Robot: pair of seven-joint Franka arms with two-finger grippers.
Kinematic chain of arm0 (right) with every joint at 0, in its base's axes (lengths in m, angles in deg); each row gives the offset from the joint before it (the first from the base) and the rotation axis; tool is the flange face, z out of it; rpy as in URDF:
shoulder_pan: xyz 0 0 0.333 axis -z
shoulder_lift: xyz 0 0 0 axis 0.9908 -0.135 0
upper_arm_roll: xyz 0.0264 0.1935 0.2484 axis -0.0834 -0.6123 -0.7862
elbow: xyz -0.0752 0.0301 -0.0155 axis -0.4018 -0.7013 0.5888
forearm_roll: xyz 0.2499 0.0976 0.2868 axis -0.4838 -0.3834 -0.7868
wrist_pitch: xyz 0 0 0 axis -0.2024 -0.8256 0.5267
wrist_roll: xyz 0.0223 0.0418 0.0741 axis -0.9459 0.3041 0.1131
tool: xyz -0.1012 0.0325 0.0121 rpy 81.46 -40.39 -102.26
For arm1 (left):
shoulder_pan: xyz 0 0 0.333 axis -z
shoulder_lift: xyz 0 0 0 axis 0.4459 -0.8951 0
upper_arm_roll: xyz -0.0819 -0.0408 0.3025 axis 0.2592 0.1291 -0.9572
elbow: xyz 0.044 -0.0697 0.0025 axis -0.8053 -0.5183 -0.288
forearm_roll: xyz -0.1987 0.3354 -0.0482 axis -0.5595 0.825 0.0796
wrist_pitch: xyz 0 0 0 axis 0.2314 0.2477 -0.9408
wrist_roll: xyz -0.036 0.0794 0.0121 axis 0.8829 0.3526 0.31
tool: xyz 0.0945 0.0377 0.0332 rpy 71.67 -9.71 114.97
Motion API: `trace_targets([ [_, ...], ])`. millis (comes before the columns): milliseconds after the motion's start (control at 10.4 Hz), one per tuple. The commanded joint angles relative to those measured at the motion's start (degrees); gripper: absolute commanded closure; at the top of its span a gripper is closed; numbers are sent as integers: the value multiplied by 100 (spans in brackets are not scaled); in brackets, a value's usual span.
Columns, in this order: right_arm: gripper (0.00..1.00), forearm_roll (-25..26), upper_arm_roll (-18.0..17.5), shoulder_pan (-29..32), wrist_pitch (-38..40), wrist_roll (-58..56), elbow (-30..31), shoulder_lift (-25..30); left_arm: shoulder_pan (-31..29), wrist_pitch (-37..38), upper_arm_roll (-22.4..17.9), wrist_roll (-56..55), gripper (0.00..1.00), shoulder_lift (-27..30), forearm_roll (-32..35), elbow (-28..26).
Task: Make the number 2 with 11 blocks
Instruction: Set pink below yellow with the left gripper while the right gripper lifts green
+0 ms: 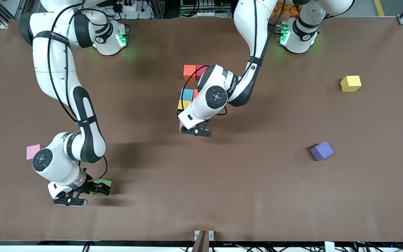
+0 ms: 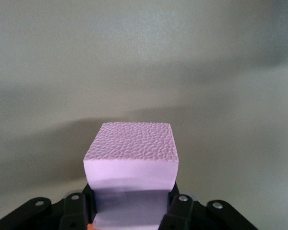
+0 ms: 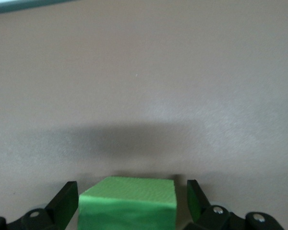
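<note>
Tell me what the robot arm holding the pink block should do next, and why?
Probably lower it and let go. The left gripper is shut on a pink block, right beside the started stack of blocks mid-table, so that block looks ready to join. The right gripper is open around a green block and could close on it afterwards.

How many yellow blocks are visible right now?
2: one yellow block alone toward the left arm's end of the table, one in the block cluster beneath the left arm; that arm may hide others.
</note>
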Motion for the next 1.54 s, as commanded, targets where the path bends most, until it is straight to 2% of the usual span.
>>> trace_targets([
  [0, 0, -143, -42, -19, -19, 57, 124, 17, 186, -15, -268, 96, 70, -287, -249, 285],
  [192, 0, -152, -33, -27, 33, 57, 203, 96, 283, -15, -408, 96, 71, -305, -249, 285],
  [384, 25, -143, -33, -27, 60, 48, 212, 131, 336, -6, -409, 96, 72, -393, -249, 285],
  [577, 57, -143, -33, -27, 60, 65, 203, 140, 398, 2, -417, 87, 72, -446, -258, 285],
  [769, 79, -143, -33, -36, 60, 65, 186, 140, 424, 3, -417, 87, 72, -463, -258, 285],
  [961, 80, -73, -42, -36, 199, 144, 160, 254, 459, 55, -470, 87, 72, -489, -258, 285],
  [1249, 80, -47, -33, -150, 1261, 303, 159, 702, 520, 126, -488, 87, 72, -559, -371, 285],
  [1441, 80, -29, 46, -290, 1701, 355, 177, 834, 547, 196, -496, 87, 72, -586, -416, 285],
])
